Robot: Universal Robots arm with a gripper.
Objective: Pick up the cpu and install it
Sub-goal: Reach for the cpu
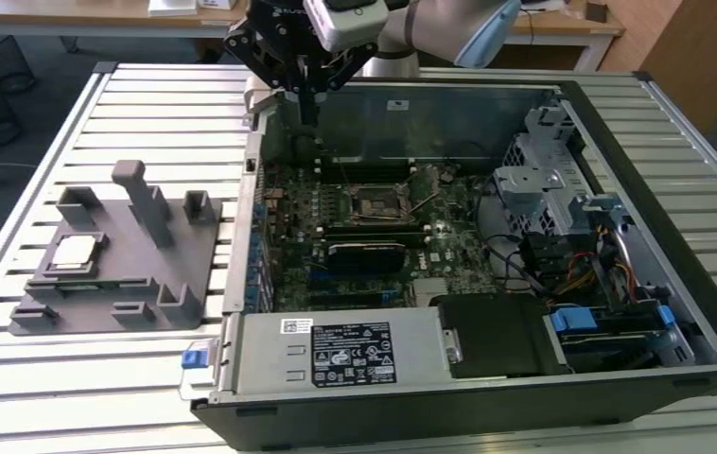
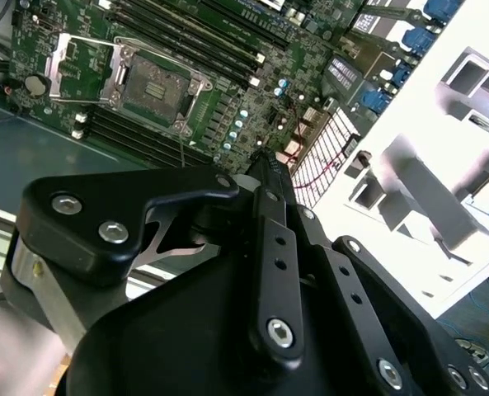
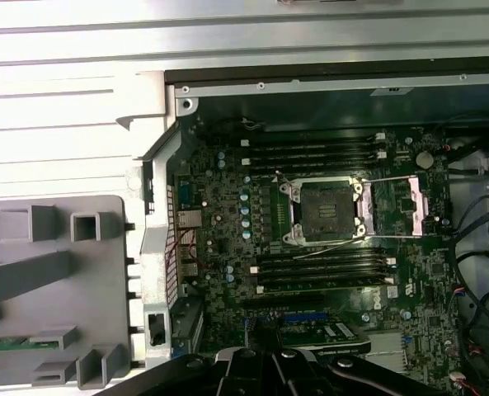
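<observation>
Gripper (image 1: 308,113), fingers together and empty, hung upper centre. Had it swung toward the cpu (image 1: 75,251) at left, it might have clipped the case wall (image 1: 237,236).

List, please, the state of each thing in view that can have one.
cpu, lying flat on the grey fixture, not picked up.
socket, empty, its metal frame swung open.
computer case, side panel off, interior exposed.
gripper, above the case, away from the cpu.
</observation>
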